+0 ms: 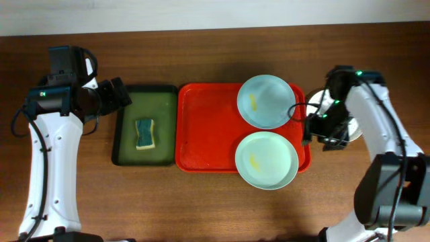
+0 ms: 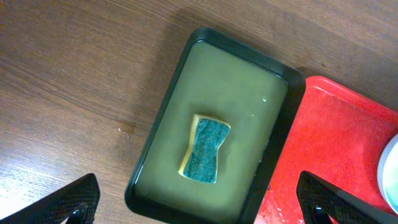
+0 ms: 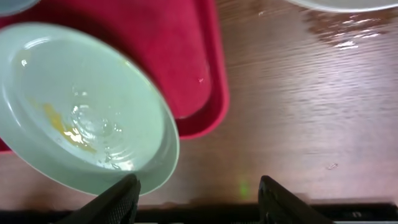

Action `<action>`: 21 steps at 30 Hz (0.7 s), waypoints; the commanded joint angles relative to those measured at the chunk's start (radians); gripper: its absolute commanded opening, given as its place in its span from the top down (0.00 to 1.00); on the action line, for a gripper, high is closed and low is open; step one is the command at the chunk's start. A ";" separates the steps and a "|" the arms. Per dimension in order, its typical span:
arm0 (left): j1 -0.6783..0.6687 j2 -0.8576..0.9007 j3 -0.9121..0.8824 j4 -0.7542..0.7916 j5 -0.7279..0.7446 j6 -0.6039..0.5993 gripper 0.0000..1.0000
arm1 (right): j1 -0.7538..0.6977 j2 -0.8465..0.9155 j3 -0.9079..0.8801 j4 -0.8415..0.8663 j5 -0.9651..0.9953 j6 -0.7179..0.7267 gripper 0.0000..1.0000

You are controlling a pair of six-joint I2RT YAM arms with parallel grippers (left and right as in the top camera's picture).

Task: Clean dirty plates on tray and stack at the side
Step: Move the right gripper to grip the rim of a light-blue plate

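Left gripper (image 2: 196,194) spread wide, empty, above the sponge (image 2: 205,149) in the dark green tray (image 2: 236,93); right gripper (image 3: 199,196) open, empty, one finger (image 3: 121,198) just beside the pale green plate (image 3: 81,106), which overhangs the red-orange tray (image 3: 186,62); pale blue plate (image 1: 267,101) lies on it too.

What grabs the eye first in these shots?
The red tray sits mid-table, with a pale blue plate and a pale green plate on its right side, each smeared yellow. Left of it, a dark green tray holds a blue-green sponge.
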 commanded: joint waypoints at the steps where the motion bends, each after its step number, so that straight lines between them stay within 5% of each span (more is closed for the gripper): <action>1: 0.001 -0.002 0.009 0.002 0.008 -0.009 0.00 | 0.091 0.000 -0.116 0.145 0.052 -0.031 0.42; 5: 0.001 -0.002 0.009 0.002 0.008 -0.009 0.01 | 0.119 0.000 -0.277 0.433 0.051 -0.032 0.71; 8: 0.001 -0.002 0.009 0.002 0.008 -0.009 0.00 | 0.131 0.000 -0.291 0.433 0.050 -0.032 0.75; 11: 0.001 -0.002 0.009 0.001 0.008 -0.009 0.01 | 0.171 0.000 -0.291 0.433 0.011 -0.031 0.96; 15: 0.001 -0.002 0.009 0.001 0.008 -0.009 0.01 | 0.251 0.000 -0.291 0.457 -0.299 0.051 0.96; 21: 0.001 -0.002 0.009 0.001 0.008 -0.009 0.00 | 0.412 0.000 -0.291 0.761 -0.181 0.474 0.96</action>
